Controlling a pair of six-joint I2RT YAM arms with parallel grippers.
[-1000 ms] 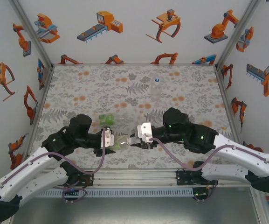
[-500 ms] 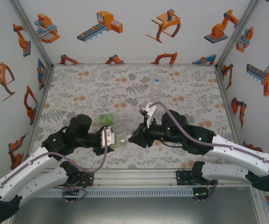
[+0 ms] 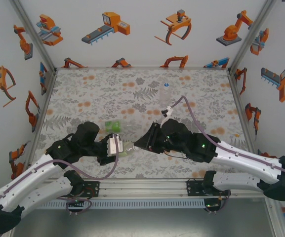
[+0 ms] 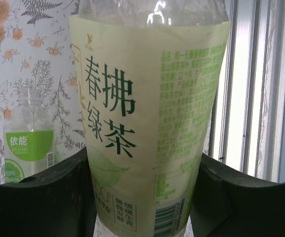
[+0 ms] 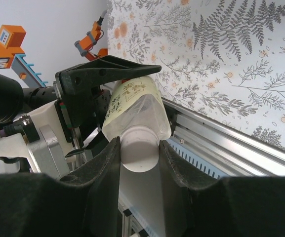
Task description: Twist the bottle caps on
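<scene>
Left hand (image 3: 120, 148) clamps the pale-labelled bottle (image 4: 152, 113); right hand (image 3: 141, 143) pinches its white cap (image 5: 138, 149).

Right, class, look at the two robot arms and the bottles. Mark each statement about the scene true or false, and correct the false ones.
1. The left gripper is shut on the pale-labelled bottle. True.
2. The right gripper grips the unlabelled bottle. False: it is shut on a white cap at the pale-labelled bottle's mouth. The unlabelled bottle stands at the far side of the table, apart from both arms.
3. The table is plain white. False: it bears a print of ferns and orange flowers.
4. The green-labelled bottle is on the table, in neither gripper. True.
</scene>
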